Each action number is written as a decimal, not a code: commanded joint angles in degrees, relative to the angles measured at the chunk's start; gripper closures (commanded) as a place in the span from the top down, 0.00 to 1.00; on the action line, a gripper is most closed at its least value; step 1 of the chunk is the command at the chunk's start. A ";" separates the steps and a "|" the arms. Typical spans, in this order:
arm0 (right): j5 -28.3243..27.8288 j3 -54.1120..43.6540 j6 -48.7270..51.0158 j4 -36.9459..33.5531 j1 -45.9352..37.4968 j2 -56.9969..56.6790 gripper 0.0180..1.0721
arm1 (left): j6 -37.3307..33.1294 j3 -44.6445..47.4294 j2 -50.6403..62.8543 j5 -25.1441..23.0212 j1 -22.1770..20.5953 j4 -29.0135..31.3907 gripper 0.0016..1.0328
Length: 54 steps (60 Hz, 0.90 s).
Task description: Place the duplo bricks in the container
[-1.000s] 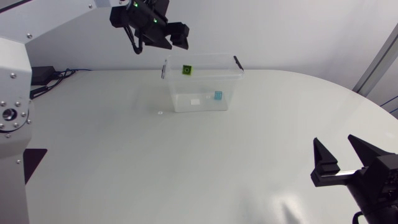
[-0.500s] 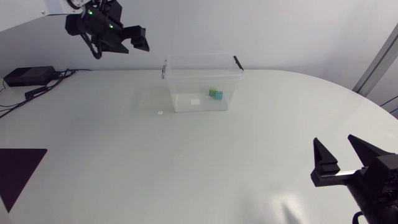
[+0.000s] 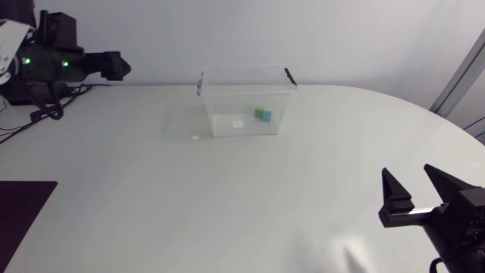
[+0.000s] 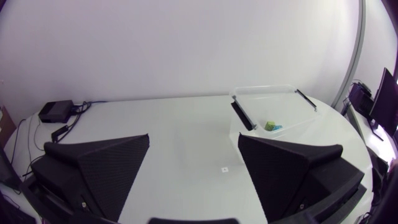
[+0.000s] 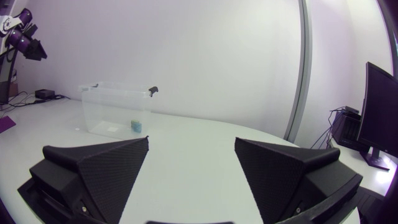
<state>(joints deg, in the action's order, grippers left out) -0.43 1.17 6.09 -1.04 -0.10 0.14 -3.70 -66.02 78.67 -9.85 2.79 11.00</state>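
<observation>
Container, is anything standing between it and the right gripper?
Nothing visible. Only bare table lies between the open right gripper and the container; the green and blue bricks already sit inside it.

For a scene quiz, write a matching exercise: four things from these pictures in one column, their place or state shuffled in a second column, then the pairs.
Things
1. container
2. green brick
3. left gripper
4. right gripper

Place or state
A. open, at the near right of the table
B. clear, no lid on, at the table's far side
C. open, raised near the table's far left edge
D. inside the container, next to a blue brick

Pairs: 1-B, 2-D, 3-C, 4-A
</observation>
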 commanded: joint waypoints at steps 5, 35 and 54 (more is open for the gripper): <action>-0.45 -1.17 0.77 0.51 0.10 -0.41 0.95 | -1.92 14.69 -11.00 0.79 2.84 -8.63 0.97; -0.45 -1.17 0.77 0.42 0.10 -0.41 0.95 | 1.95 49.67 -49.32 0.44 7.76 -19.35 0.97; -0.17 -1.17 -1.44 0.68 0.10 -0.32 0.95 | 2.75 55.66 -59.99 3.54 4.53 -16.66 0.97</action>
<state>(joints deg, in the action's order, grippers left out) -0.40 1.17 5.87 -1.04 -0.10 0.14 -2.37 -12.67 20.67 -6.98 8.21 -6.22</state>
